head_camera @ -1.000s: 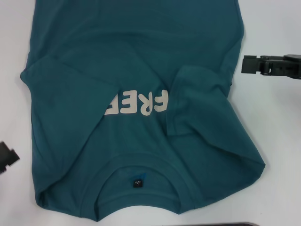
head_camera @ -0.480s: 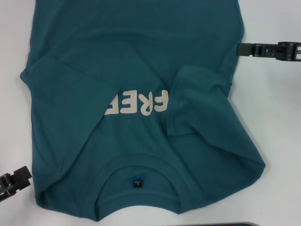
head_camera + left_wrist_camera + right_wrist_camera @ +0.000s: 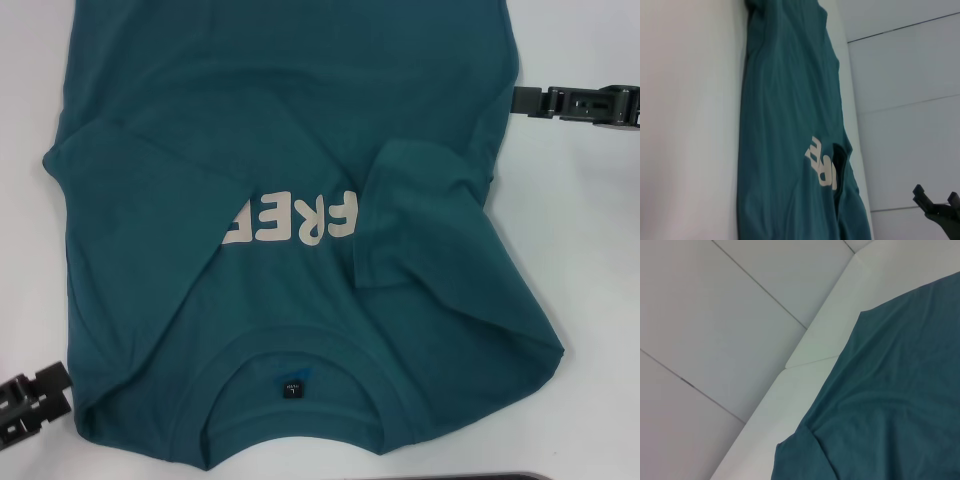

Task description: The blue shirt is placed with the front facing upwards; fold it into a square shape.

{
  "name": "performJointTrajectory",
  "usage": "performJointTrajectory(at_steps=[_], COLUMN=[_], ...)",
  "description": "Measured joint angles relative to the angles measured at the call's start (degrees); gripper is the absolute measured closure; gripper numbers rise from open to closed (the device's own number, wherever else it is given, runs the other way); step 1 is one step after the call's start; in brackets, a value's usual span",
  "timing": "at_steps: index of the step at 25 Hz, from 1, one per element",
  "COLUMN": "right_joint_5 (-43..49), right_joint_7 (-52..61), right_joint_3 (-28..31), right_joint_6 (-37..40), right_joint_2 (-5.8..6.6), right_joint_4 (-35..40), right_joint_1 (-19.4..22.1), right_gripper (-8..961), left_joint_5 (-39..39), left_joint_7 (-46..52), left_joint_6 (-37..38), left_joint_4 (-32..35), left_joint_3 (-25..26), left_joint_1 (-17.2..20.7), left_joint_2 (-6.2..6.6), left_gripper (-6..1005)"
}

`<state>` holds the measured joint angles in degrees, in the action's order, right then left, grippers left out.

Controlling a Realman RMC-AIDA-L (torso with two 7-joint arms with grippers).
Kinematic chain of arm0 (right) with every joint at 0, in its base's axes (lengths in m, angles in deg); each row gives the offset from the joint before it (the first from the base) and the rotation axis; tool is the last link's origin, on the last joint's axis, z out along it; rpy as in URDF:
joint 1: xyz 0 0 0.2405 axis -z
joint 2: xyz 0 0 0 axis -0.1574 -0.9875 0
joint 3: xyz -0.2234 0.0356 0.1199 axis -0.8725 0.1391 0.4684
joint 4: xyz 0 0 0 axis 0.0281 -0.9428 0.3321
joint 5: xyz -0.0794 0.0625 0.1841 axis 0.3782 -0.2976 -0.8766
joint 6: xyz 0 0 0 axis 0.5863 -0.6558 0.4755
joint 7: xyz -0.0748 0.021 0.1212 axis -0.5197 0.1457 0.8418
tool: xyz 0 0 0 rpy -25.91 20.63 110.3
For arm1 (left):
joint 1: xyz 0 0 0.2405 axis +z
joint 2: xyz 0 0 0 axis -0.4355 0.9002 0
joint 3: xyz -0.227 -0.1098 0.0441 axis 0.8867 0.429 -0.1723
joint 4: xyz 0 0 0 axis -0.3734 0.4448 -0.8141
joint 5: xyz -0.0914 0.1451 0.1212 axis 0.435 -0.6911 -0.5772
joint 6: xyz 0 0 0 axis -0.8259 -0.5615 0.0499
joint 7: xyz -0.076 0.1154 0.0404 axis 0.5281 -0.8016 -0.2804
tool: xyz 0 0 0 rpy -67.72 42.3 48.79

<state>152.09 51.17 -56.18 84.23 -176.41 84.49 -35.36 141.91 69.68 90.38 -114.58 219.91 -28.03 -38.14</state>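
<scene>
Head view: the blue shirt (image 3: 290, 230) spread front-up across the white counter (image 3: 590, 260), collar nearest the robot, hem running out past the far edge of the picture. Both sleeves already turned inward over the chest, the one on the robot's right covering the start of the cream lettering, presumably to narrow the shirt into a strip before the lengthwise folds. Left gripper (image 3: 35, 400) low at the near left corner, just beside the shoulder hem by the collar; right gripper (image 3: 530, 100) reaching in from the right, tip at the side seam farther up the body. Likely stationed at opposite edges to catch the cloth for the next fold. Both open, each seen side-on and partly cut by the frame.

Left wrist view: the shirt seen lengthwise as a long teal band on the counter, lettering partly tucked under the folded sleeve. Own fingers absent; only a dark forked gripper far off at the corner, very likely the other arm's.

Right wrist view: a rumpled corner of the shirt lying near the counter's rim, tiled floor (image 3: 715, 315) beyond. No fingers visible, so contact with the fabric not confirmable.
</scene>
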Motion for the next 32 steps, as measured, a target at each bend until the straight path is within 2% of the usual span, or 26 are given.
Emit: performJointTrajectory(at_steps=[9, 32], right_joint_5=[-0.3, -0.4], right_joint_7=[0.2, 1.3], right_joint_3=[0.1, 0.8], right_joint_6=[0.3, 0.9], right_joint_2=[0.0, -0.04], right_joint_4=[0.0, 0.0], right_joint_1=[-0.3, -0.7], right_gripper=[43, 43], left_joint_5=[-4.8, -5.0], left_joint_7=[0.2, 2.1], left_joint_6=[-2.5, -3.7], left_joint_4=[0.3, 0.3], left_joint_3=[0.4, 0.3], left_joint_1=[0.3, -0.7], left_joint_2=[-0.24, -0.28], left_gripper=[66, 66])
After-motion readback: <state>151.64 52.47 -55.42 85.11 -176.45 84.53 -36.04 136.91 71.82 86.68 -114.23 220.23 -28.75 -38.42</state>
